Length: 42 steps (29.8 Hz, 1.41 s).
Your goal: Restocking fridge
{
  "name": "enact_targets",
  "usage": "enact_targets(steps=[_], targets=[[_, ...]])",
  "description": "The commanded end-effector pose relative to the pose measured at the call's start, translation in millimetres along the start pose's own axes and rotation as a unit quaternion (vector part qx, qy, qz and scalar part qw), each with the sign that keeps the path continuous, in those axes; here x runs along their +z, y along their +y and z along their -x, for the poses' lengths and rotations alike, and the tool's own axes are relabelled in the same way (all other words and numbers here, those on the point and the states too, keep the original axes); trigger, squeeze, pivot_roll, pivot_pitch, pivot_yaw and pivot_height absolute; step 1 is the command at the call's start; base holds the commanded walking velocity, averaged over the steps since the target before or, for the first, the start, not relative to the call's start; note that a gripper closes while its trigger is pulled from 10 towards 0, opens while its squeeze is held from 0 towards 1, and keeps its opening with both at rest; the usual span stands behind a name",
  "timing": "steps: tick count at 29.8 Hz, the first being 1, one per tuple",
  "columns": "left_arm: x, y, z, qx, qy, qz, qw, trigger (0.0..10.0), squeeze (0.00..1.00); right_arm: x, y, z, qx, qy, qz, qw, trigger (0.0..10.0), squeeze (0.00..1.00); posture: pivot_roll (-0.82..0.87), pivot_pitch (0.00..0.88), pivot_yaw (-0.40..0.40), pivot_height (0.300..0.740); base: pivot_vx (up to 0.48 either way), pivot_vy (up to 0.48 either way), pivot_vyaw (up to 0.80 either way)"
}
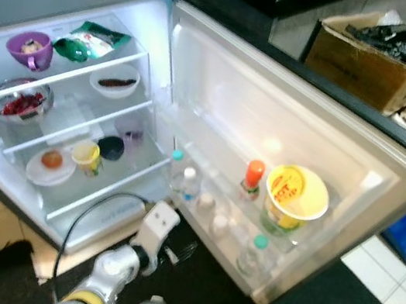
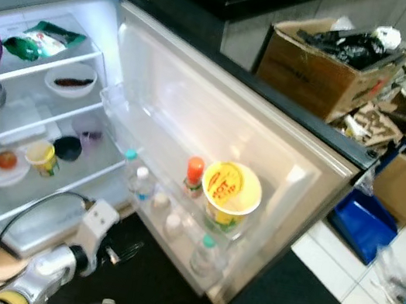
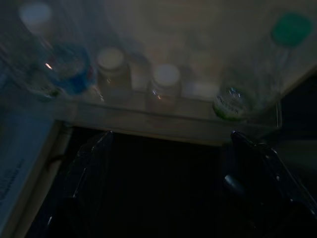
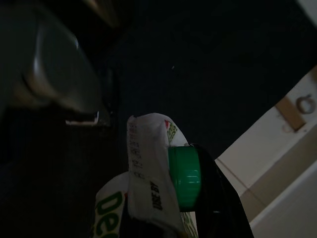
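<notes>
Fridge: we are looking down into the open fridge (image 1: 158, 50), its interior lit and its door (image 1: 289, 112) swung wide toward our right.
Upper shelf: we are seeing a purple cup (image 1: 30, 48) beside a green packet (image 1: 89, 41), both at the top.
Middle shelf: a white bowl (image 1: 115, 81) with something dark in it is sitting to the right of a glass bowl (image 1: 17, 99) of red food.
Lower shelf: a white plate (image 1: 51, 165) with an orange item, a small yellow cup (image 1: 87, 155) and a dark round lid (image 1: 111, 148) are lying near one another.
Door rack: a yellow tub (image 1: 295, 196) is standing just beside an orange-capped bottle (image 1: 252, 178); clear bottles, one with a green cap (image 1: 252, 255), are lining the rack below.
Left gripper: our left gripper (image 3: 168, 198) is hovering low by the door rack, pointing at the small bottles; its fingers (image 3: 84, 173) are standing wide apart with nothing between them.
Right gripper: our right gripper (image 4: 163, 198) is hanging low over a dark floor, fingers closed around a white pouch (image 4: 146, 173) with green print and a green cap; the pouch is well apart from the fridge shelves.
Surroundings: a cardboard box (image 1: 377, 57) is sitting past the door.
</notes>
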<state>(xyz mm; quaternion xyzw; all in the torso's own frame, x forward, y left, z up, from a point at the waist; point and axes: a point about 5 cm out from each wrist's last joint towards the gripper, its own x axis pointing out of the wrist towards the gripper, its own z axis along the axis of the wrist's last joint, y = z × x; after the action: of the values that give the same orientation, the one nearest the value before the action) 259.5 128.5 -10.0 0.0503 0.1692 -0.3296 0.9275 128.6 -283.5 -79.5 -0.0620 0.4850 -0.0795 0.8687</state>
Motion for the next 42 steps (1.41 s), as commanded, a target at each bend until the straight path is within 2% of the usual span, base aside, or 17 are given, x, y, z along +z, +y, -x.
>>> enact_targets(steps=[1, 4, 7, 11, 21, 29, 32, 33, 35, 40, 42], targets=[[4, -1.9, -4.0, -0.004, -0.009, 0.008, 1.000, 10.0, 0.00, -6, -1.7, 1.8, -0.004, 0.004, -0.005, 1.000, 10.0, 0.00, -0.06, 0.181, 0.032, 0.631, 0.000, 0.000, 0.00], [8, -1.3, -6.7, -0.001, -0.013, 0.009, 1.000, 10.0, 0.00, -8, -2.6, 2.6, -0.006, 0.005, -0.003, 1.000, 10.0, 0.00, -0.07, 0.193, 0.032, 0.631, 0.000, 0.000, 0.00], [25, 2.1, -18.6, 0.017, -0.037, 0.029, 0.999, 10.0, 0.00, -14, -5.0, 4.3, -0.012, 0.017, -0.001, 1.000, 10.0, 0.00, -0.08, 0.212, 0.042, 0.621, 0.000, 0.000, 0.00], [35, 1.2, -26.2, 0.022, -0.049, 0.036, 0.998, 10.0, 0.00, -15, -5.8, 4.7, -0.014, 0.017, -0.003, 1.000, 10.0, 0.00, -0.09, 0.222, 0.042, 0.611, 0.000, 0.000, 0.00], [51, 2.3, -38.1, 0.050, -0.065, 0.064, 0.995, 10.0, 0.00, -16, -6.7, 6.3, -0.013, 0.000, -0.006, 1.000, 10.0, 0.00, -0.10, 0.253, 0.043, 0.602, 0.000, 0.000, 0.00], [70, 12.7, -43.4, 0.092, -0.086, 0.050, 0.991, 10.0, 0.00, -23, -7.6, 8.5, -0.011, 0.011, 0.004, 1.000, 10.0, 0.00, -0.13, 0.307, 0.039, 0.597, 0.000, 0.000, 0.00], [91, 16.8, -50.6, 0.110, -0.105, 0.035, 0.988, 10.0, 0.00, -26, -12.3, 10.4, -0.014, 0.012, 0.005, 1.000, 10.0, 0.00, -0.15, 0.334, 0.035, 0.582, 0.000, 0.000, 0.00], [91, 16.8, -50.6, 0.110, -0.105, 0.035, 0.988, 10.0, 0.00, -26, -12.3, 10.4, -0.014, 0.012, 0.005, 1.000, 10.0, 0.00, -0.15, 0.334, 0.035, 0.582, 0.000, 0.000, 0.00], [100, 12.2, -56.3, 0.100, -0.114, 0.027, 0.988, 10.0, 0.00, -26, -14.9, 11.3, -0.016, 0.007, 0.007, 1.000, 10.0, 0.00, -0.16, 0.348, 0.033, 0.572, 0.000, 0.000, 0.00], [105, 5.1, -61.1, 0.086, -0.116, 0.017, 0.989, 10.0, 0.00, -27, -16.0, 12.5, -0.016, 0.004, 0.010, 1.000, 10.0, 0.00, -0.18, 0.366, 0.028, 0.562, 0.000, 0.000, 0.00], [110, -3.0, -66.6, 0.069, -0.117, 0.013, 0.991, 10.0, 0.00, -29, -16.1, 13.5, -0.014, 0.001, 0.013, 1.000, 10.0, 0.00, -0.19, 0.380, 0.027, 0.552, 0.000, 0.000, 0.00]])
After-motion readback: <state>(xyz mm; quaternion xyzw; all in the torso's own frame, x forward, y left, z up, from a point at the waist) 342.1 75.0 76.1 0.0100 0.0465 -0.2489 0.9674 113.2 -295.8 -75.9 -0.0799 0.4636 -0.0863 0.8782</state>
